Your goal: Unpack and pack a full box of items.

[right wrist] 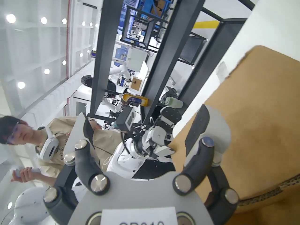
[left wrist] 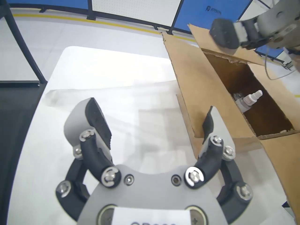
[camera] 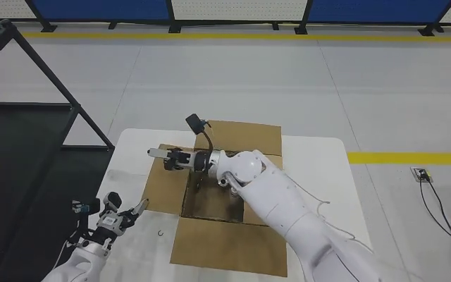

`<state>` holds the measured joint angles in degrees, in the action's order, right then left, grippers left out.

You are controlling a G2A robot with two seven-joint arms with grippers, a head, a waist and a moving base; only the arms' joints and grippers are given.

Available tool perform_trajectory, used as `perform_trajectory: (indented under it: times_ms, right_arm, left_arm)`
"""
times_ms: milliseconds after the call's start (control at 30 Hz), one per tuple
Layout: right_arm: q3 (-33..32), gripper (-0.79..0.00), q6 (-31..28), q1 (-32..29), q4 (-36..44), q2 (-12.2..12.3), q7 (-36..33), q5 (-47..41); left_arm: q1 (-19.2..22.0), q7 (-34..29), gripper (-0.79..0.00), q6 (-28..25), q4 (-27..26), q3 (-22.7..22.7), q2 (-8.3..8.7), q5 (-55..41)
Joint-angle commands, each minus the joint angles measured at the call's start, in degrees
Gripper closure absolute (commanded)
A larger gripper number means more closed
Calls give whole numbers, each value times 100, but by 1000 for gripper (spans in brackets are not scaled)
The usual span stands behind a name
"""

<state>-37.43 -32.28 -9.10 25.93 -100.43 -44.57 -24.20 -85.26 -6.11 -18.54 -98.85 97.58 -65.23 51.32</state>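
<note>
An open cardboard box (camera: 225, 247) stands in the middle of the white table (camera: 317, 162), all its flaps folded outward. Inside it lies a white spray bottle (left wrist: 250, 97) beside another pale item. My right gripper (camera: 161, 156) hovers above the box's left flap (right wrist: 257, 118); it is open and holds nothing (right wrist: 143, 127). The left wrist view shows it above the box (left wrist: 225, 36). Near the table's front left corner, just left of the box (left wrist: 194, 78), my left gripper (left wrist: 152, 113) hangs open and empty over bare tabletop (camera: 125, 211).
A small dark hook-shaped bit (camera: 161, 233) lies on the table between the left gripper and the box. A black metal frame (camera: 42, 106) stands just off the table's left side.
</note>
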Motion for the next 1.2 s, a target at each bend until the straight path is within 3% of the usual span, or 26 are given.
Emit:
perform_trajectory:
  times_ms: [0, 233, 567, 833, 1167]
  right_arm:
    - [-192, -785, -306, -52, 56, 129, -169, -25]
    - [-807, -785, -624, -433, 695, 628, -371, 262]
    - [-1624, -785, 158, -1371, 2469, 1211, -275, 1103]
    - [-2071, -785, 623, -1933, 3455, 1454, -377, 1494]
    - [-2317, -785, 706, -2244, 3935, 1589, -432, 1750]
  left_arm:
    - [38, -6, -785, 41, 82, -15, 1, 60]
    - [100, -25, -785, 68, 347, -16, 4, 84]
    - [189, -113, -785, 101, 482, -103, 5, 158]
    - [237, -175, -785, 109, 579, -157, 7, 202]
    - [214, -219, -785, 86, 565, -109, 21, 228]
